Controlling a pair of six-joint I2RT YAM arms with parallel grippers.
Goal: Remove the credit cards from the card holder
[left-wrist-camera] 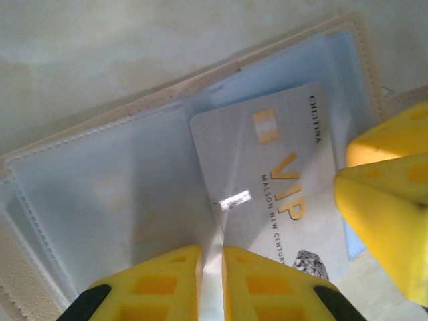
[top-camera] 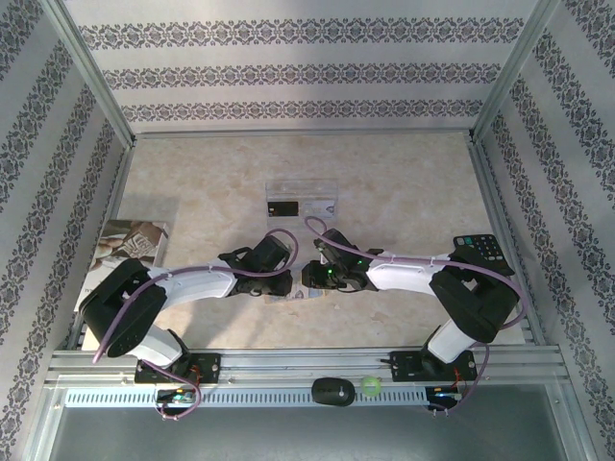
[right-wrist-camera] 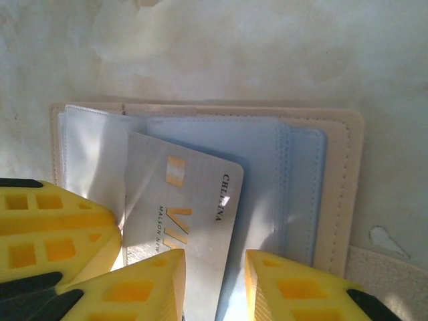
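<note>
Left gripper [left-wrist-camera: 211, 257]: yellow fingers drawn almost together, with a clear sleeve of the card holder lying unpinched beneath the slit.
Right gripper [right-wrist-camera: 214, 266]: yellow fingers parted, grasping nothing; the silver card's lower edge lies loose in the gap.
Card holder [left-wrist-camera: 107, 200]: lies open and flat on the marbled table [top-camera: 404, 192], mid-table between the two grippers; tan stitched border, pale blue-grey pockets.
Silver card [left-wrist-camera: 267, 180]: lies tilted on the open holder beside the clear sleeve; cannot tell whether any edge sits in a pocket.
Card print: "CHLITINA" in dark capitals along one short edge; "VIP" in large gold letters; beneath it "MALSON NEW CENTUR", the rest hidden by a finger; a gold chip square.
Clear tray [top-camera: 300, 190]: beyond the grippers; black card [top-camera: 282, 206] and pale card [top-camera: 320, 205] side by side inside, marks too small to read.
Keypad device [top-camera: 483, 252]: right side of the table, keys unreadable.
Booklet [top-camera: 130, 245]: left side, print unreadable.
</note>
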